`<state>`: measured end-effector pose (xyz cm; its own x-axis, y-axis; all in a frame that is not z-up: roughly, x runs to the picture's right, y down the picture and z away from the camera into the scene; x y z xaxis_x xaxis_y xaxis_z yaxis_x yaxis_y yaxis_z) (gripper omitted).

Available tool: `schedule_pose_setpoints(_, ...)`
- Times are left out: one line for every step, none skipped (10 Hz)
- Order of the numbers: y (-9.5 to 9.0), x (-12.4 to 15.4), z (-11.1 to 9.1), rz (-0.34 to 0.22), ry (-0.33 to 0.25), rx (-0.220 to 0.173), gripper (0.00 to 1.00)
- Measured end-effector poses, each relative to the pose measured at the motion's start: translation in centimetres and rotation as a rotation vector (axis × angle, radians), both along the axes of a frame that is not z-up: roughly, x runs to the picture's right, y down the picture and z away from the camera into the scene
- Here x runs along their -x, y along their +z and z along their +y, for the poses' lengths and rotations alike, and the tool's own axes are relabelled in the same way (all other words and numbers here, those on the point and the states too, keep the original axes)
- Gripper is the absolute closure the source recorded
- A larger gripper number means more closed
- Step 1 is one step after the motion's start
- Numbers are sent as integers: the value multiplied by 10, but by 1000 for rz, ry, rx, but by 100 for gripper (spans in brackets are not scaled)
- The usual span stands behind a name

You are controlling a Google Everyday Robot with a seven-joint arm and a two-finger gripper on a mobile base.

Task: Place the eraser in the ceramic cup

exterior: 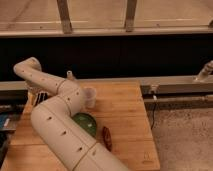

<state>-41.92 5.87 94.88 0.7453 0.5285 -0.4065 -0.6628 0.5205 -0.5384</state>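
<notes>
The ceramic cup (90, 97) is a small whitish cup standing upright on the wooden table (125, 112), just right of my arm's elbow. My white arm (60, 125) rises from the bottom of the view, bends near the cup and reaches to the far left. My gripper (34, 95) hangs down at the table's left back corner, mostly hidden behind the arm, well left of the cup. The eraser is not in view.
A wide green bowl (86, 122) sits in front of the cup, partly behind my arm. A dark red oblong thing (106, 138) lies to its right. A clear slim bottle's top (70, 76) shows behind the elbow. A dark wall and rail run behind the table.
</notes>
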Motion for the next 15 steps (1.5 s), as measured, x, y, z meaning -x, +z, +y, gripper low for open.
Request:
schedule_pose_setpoints(-2, -3, 2, 3, -16, 19, 26)
schedule_pose_setpoints(-3, -5, 5, 0, -27, 37, 26)
schedule_pose_setpoints(-5, -7, 7, -6, -33, 55, 26)
schedule_pose_setpoints(-7, -10, 10, -13, -37, 71, 26)
schedule_pose_setpoints(-8, -10, 11, -22, -36, 77, 26)
schedule_pose_setpoints(-9, -10, 15, -32, -38, 88, 26)
schedule_pose_setpoints(-10, -8, 18, -41, -39, 93, 26)
schedule_pose_setpoints(-10, -6, 22, -49, -44, 102, 26)
schedule_pose_setpoints(-10, -5, 26, -55, -49, 110, 26)
schedule_pose_setpoints(-10, -3, 29, -60, -54, 116, 26)
schedule_pose_setpoints(-10, -1, 31, -64, -59, 118, 26)
schedule_pose_setpoints(-10, 0, 32, -65, -63, 117, 29)
schedule_pose_setpoints(-11, -1, 31, -62, -71, 112, 38)
schedule_pose_setpoints(-13, -1, 30, -60, -76, 106, 48)
schedule_pose_setpoints(-16, -1, 27, -58, -77, 99, 59)
